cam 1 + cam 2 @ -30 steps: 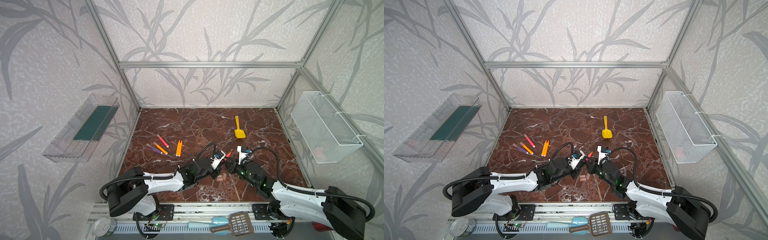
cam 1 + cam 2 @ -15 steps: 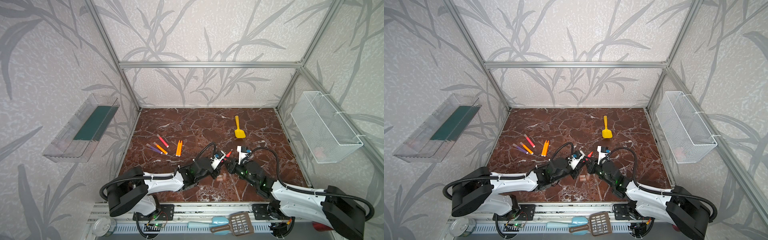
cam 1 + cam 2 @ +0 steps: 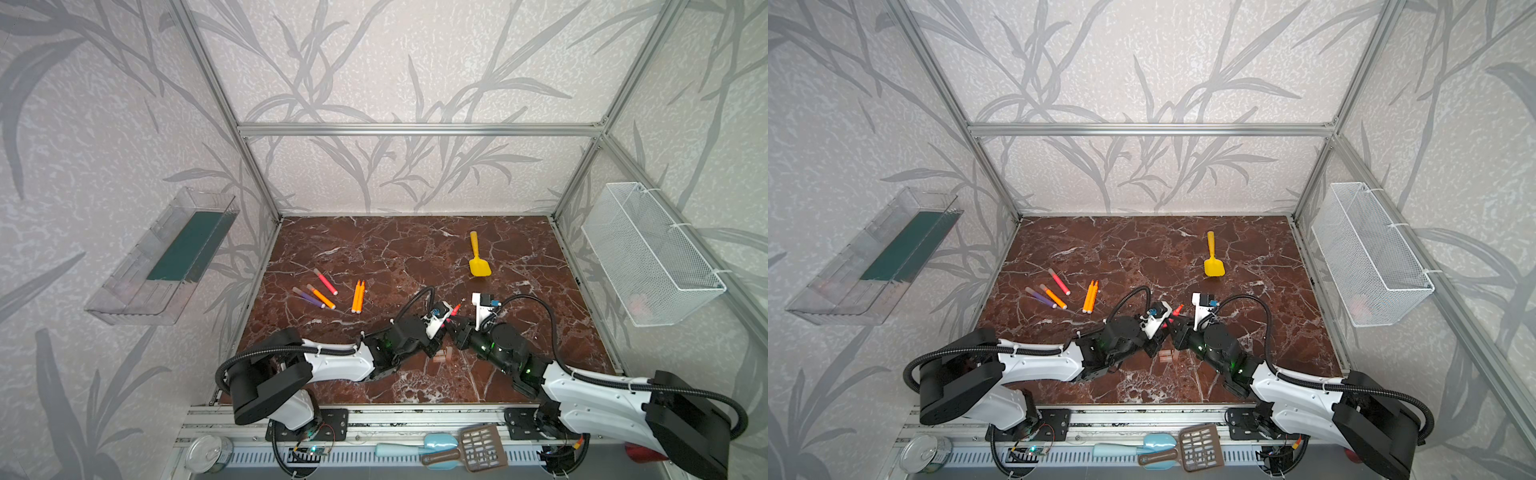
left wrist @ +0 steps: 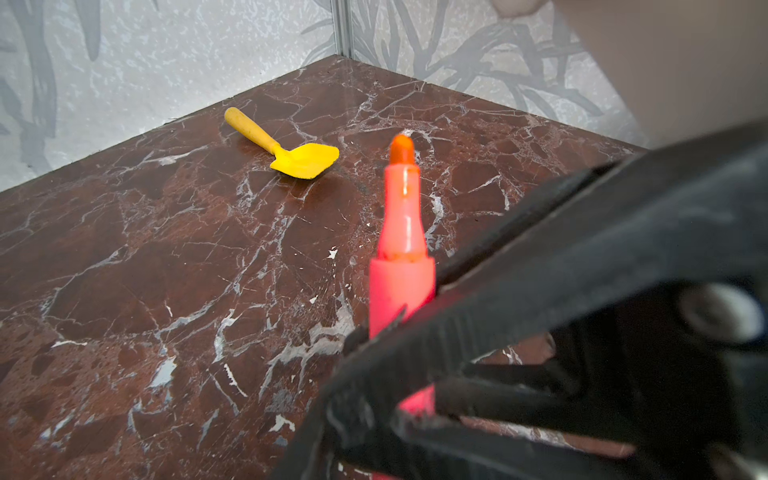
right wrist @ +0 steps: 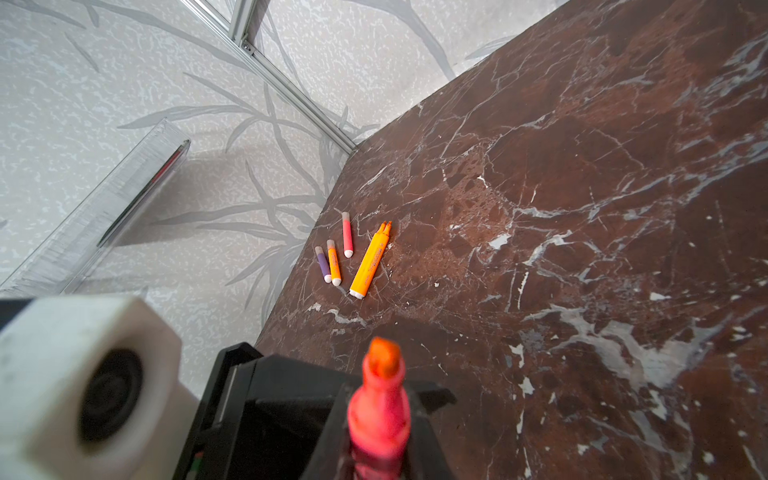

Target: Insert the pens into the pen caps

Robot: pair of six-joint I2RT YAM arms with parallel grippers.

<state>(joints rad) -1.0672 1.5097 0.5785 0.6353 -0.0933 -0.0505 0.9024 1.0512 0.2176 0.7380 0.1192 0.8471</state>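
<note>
Holding green panel (image 3: pixel 187 245), clear wall tray (image 3: pixel 126 305)

In both top views the red-pink pen (image 3: pixel 456 309) shows me only its tip; the rest sits under the wrist cameras (image 3: pixel 482 301). The left end effector (image 3: pixel 441 336) is buried there too, so I can't read its jaws from above. The pen caps (image 3: pixel 441 358) are pale specks, too small to count. In the right wrist view the pen's barrel blurs and runs off the edge.
</note>
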